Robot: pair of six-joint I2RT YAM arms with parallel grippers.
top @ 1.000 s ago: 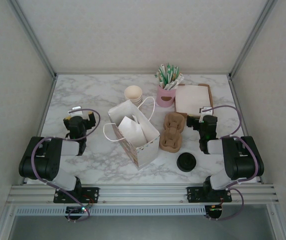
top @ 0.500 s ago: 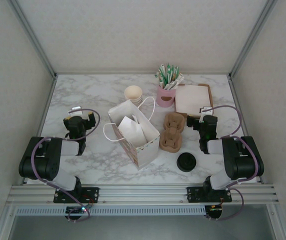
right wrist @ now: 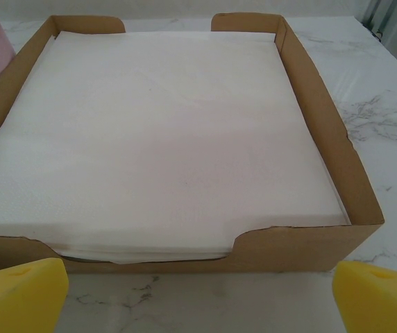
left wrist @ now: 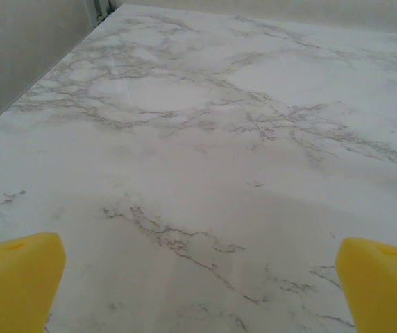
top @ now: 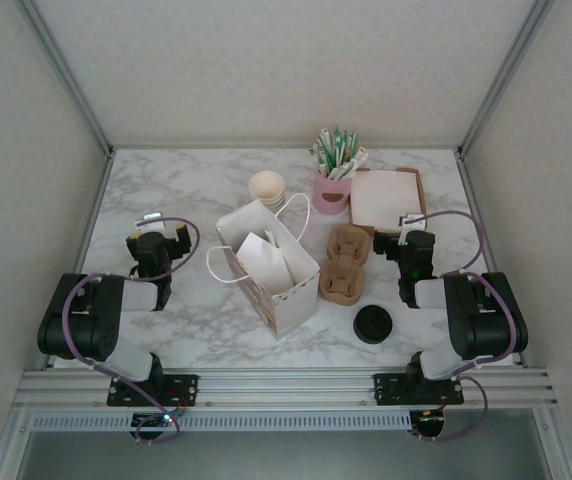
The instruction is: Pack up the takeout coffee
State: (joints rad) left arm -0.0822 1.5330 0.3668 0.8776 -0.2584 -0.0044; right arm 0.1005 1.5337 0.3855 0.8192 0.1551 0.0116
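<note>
Napkins (right wrist: 157,139) in tray (right wrist: 327,139), straws (top: 338,150) in pink holder (top: 332,193), takeout coffee (top: 373,324) outside bag (top: 291,295)

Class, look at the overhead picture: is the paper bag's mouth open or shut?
Open. The paper bag stands upright, and its rim is spread wide enough that the inside shows from above.

A small takeaway cup capped with a round black plastic lid (top: 374,324) is standing upright on the white marble tabletop (top: 196,190), sitting near the front edge, right of centre, its lid facing up and hiding the cup body.
</note>
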